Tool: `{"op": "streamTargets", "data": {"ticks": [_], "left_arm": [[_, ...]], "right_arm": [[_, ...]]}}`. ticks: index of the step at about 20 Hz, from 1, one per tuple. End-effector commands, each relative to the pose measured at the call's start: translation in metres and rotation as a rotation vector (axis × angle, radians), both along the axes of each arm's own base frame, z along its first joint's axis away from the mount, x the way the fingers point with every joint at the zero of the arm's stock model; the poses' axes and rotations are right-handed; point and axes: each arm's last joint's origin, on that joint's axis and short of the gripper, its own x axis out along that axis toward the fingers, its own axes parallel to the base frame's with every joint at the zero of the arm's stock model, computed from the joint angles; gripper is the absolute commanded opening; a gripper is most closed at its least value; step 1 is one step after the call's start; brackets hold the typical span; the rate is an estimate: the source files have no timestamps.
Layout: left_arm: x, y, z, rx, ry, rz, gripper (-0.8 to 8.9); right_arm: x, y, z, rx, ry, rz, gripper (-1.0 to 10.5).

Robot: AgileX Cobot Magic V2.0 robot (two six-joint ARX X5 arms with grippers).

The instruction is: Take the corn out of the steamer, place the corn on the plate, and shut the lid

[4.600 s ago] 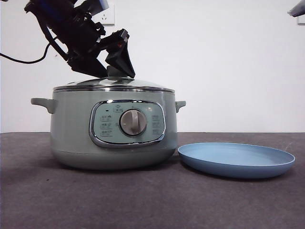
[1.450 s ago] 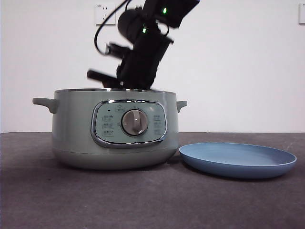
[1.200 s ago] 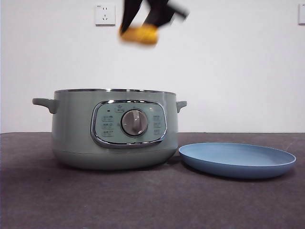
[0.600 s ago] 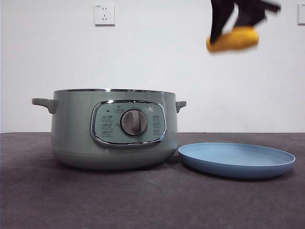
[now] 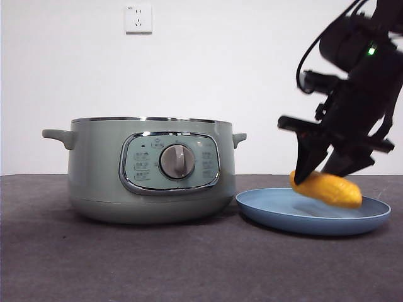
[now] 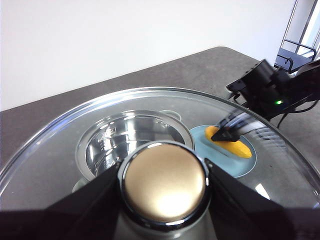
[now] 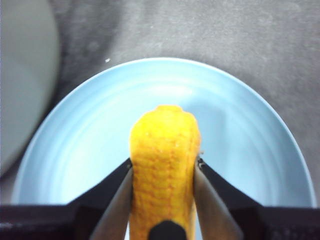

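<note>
the right gripper (image 5: pixel 327 170) clamps the corn (image 5: pixel 326 190) by its flanks, low over the plate (image 5: pixel 302 220), which sits at the steamer's (image 5: pixel 151 170) 3 o'clock. lower until the cob rests mid-plate, then part the jaws gently so it doesn't roll. the left gripper (image 6: pixel 162 200) grips the lid (image 6: pixel 75 130) by its knob above the open pot; nothing blocks the plate.

Table (image 5: pixel 126 264): dark grey, matte, slightly textured surface. Two items rest directly on it: steamer (image 5: pixel 151 170), lid off, panel and dial facing the front camera; plate (image 5: pixel 313 212), shallow, light blue, just beside the steamer's base.
</note>
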Motion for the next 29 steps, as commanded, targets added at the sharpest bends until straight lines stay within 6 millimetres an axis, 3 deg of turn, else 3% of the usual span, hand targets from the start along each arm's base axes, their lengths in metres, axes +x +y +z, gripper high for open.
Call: {"op": "streamTargets", "data": {"ticks": [1,6,8,10,11,15,19,24,29], "left_arm": [[-0.002,0.001,0.006,-0.028,-0.051,-0.007,-0.08],[-0.002,0.001,0.006,-0.028,-0.051,-0.007,-0.08],[0.001,-0.001,0.005,-0.024,-0.043,-0.006,-0.08],[0.007,-0.003,0.004,-0.015,-0.023,-0.007,-0.08],[0.012,-0.005,0.004,-0.01,-0.013,-0.007,-0.08],[0.031,-0.014,0.005,-0.013,-0.017,-0.011,-0.08],[0.057,-0.026,0.006,-0.017,-0.027,-0.027,-0.08],[0.118,-0.053,-0.006,0.016,-0.04,-0.061,-0.08],[0.175,-0.079,-0.031,0.02,-0.025,-0.079,-0.08]], "right_arm": [[0.005,0.002,-0.016,0.011,0.02,-0.012,-0.1],[0.01,0.004,-0.03,0.025,0.046,-0.006,0.1],[0.01,0.004,-0.028,0.028,0.039,-0.004,1.7],[0.009,0.005,-0.024,0.051,0.035,0.013,4.6],[0.008,0.004,-0.02,0.055,0.023,0.013,5.6],[-0.001,0.001,0.013,0.079,-0.057,0.015,5.7],[-0.033,-0.009,0.063,0.091,-0.114,0.019,5.7],[-0.098,-0.028,0.126,0.118,-0.242,0.036,5.7],[-0.153,-0.046,0.16,0.155,-0.369,0.038,5.7]]}}
